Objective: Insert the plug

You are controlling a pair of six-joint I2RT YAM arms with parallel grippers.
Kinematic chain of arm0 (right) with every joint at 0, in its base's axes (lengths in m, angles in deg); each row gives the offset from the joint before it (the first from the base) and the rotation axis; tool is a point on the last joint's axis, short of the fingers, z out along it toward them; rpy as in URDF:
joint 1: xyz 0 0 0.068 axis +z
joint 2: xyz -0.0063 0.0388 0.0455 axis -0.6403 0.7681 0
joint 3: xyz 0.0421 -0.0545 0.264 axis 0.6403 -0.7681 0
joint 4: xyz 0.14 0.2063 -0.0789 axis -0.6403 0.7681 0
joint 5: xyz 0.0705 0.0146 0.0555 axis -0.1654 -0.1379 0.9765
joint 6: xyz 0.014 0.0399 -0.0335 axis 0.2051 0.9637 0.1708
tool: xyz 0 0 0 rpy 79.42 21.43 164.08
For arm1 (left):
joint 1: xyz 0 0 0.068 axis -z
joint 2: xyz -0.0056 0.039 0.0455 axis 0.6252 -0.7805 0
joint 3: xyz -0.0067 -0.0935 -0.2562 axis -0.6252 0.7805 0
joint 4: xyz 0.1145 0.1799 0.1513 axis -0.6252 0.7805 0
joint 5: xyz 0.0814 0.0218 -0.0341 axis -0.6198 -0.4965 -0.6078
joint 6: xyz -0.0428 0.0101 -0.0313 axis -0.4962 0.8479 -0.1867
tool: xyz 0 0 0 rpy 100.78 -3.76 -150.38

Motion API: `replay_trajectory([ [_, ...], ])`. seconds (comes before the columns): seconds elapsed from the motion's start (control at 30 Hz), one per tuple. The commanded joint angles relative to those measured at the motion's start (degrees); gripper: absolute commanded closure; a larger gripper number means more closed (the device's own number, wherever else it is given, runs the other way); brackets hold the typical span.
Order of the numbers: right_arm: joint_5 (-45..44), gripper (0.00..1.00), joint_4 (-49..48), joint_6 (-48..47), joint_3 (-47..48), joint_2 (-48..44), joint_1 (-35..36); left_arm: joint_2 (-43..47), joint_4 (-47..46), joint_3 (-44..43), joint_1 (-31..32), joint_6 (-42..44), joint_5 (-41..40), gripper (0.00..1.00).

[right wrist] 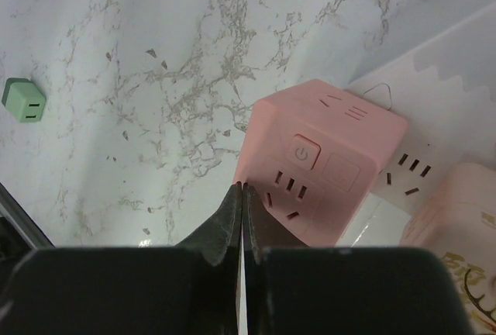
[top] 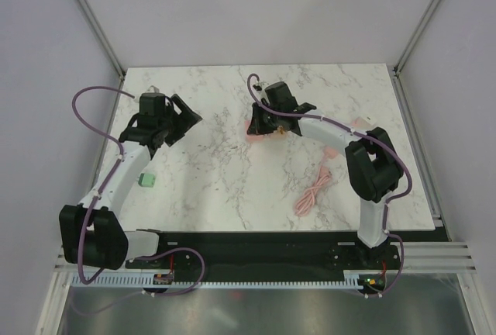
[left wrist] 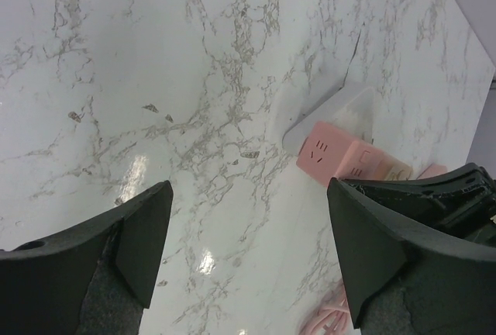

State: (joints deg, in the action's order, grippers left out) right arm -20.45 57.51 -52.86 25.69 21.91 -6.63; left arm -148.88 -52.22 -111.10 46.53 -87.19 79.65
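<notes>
Green plug lies on the marble surface, just beside the left arm's white forearm and well apart from the pink socket cube at mid-surface. Nothing holds the plug. Left fingers are spread wide with nothing between them, only bare surface below; the cube shows off to their right in the left wrist view. Right fingers are pressed together and empty, tips at the cube's near left edge; cannot tell if they touch it. The cube's top face shows a power button and slot sets. A white flat piece lies against the cube's far side. Pink cable lies bunched on the surface near the right arm's elbow. From the right wrist view, the plug sits far left.
</notes>
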Motion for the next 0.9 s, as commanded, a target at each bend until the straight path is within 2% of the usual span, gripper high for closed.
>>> replay_trajectory([
  [0.0, -2.21, 0.97, 2.91, -1.58, 4.74, -1.3, -0.23, -1.43, -1.38, -2.23, -0.36, 0.41, 0.1, 0.13],
  [0.2, -0.27, 0.97, 4.67, -2.28, 8.1, -3.33, -0.23, -1.61, -0.33, -3.81, -0.72, 0.32, -3.07, 0.13],
  [0.43, -2.29, 0.97, 2.3, -3.42, 1.25, -2.81, -0.23, -3.27, 4.06, -6.8, -3.17, -4.68, -7.64, 0.14],
  [0.63, -3.26, 0.98, 2.38, -4.75, 1.15, -0.26, -0.84, -6.78, 3.98, -7.41, -6.51, -6.01, -10.01, 0.14],
  [0.8, 2.09, 0.93, 2.56, -3.96, 1.94, -6.57, -0.58, -13.19, 3.72, -13.21, -10.47, 4.78, -13.53, 0.14],
  [0.87, 4.03, 0.88, 2.48, -3.34, 1.86, -10.17, -0.32, -18.01, 3.45, -17.49, -12.22, 12.07, -13.96, 0.15],
])
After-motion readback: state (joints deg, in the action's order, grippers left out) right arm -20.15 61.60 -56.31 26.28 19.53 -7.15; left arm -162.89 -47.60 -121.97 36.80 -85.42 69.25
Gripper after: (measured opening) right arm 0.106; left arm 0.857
